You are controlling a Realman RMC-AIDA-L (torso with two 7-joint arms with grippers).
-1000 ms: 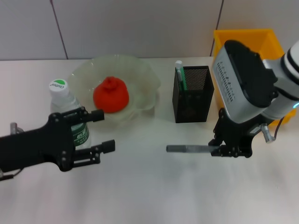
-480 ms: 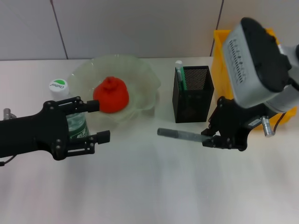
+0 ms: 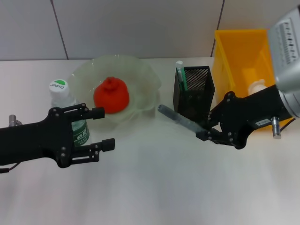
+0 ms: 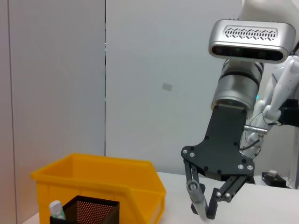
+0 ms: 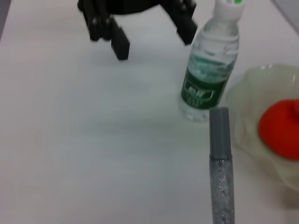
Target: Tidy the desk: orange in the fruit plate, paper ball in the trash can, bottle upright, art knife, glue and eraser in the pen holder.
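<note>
White desk (image 3: pixel 154 187) below grey panelled wall (image 3: pixel 140 28). Yellow bin (image 3: pixel 243 61) behind right gripper (image 3: pixel 202 132), white lump inside. Green plate (image 3: pixel 140 79) holds orange (image 3: pixel 111 95), beyond left gripper (image 3: pixel 104 129). Mesh holder (image 3: pixel 194 93) just behind right gripper. Bottle (image 3: pixel 70 112) upright behind spread left fingers, not touching; green label, writing unreadable. Right gripper clamped on knife (image 3: pixel 180 120): grey, slim, glittery barrel, raised off desk, tilted toward plate.

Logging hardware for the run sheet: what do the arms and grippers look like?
Both grippers, left gripper and right gripper, are matte black with slim parallel fingers and visible screw heads. The right arm has a silver wrist housing with a patterned vent strip, above a grey cylindrical joint and white links.
</note>
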